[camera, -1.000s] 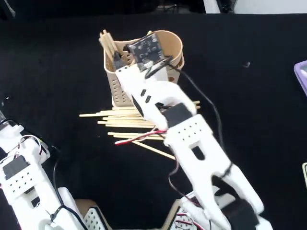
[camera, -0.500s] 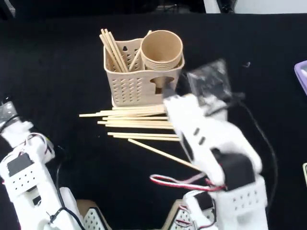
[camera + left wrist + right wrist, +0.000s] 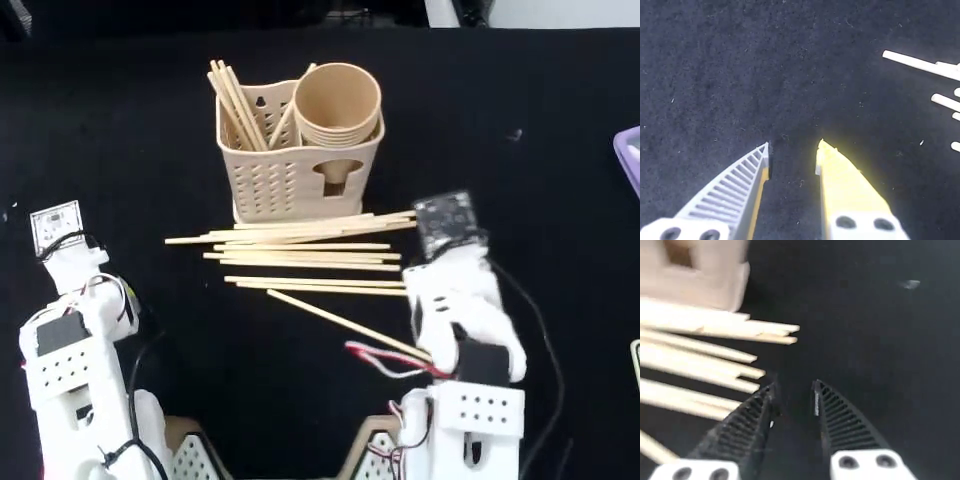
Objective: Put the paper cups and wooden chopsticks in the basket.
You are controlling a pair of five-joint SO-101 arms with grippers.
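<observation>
Black cloth point(image 3: 120, 150) is spread under everything. Toward the far side the basket point(image 3: 270, 185) is set, with a stack of paper cups point(image 3: 338, 100) held in one compartment and a few wooden chopsticks point(image 3: 235, 100) leaned upright in the other. Many loose chopsticks point(image 3: 300, 262) are scattered flat just in front of the basket, one lying askew on the near side. The right gripper point(image 3: 794, 386) is held low beside the ends of these sticks, jaws parted, nothing gripped. The left gripper point(image 3: 792, 145) is poised over bare cloth, likewise released, well apart from the pile. A purple object point(image 3: 630, 160) is cut off by the right edge. Wide stretches of cloth are left on both sides of the basket.
</observation>
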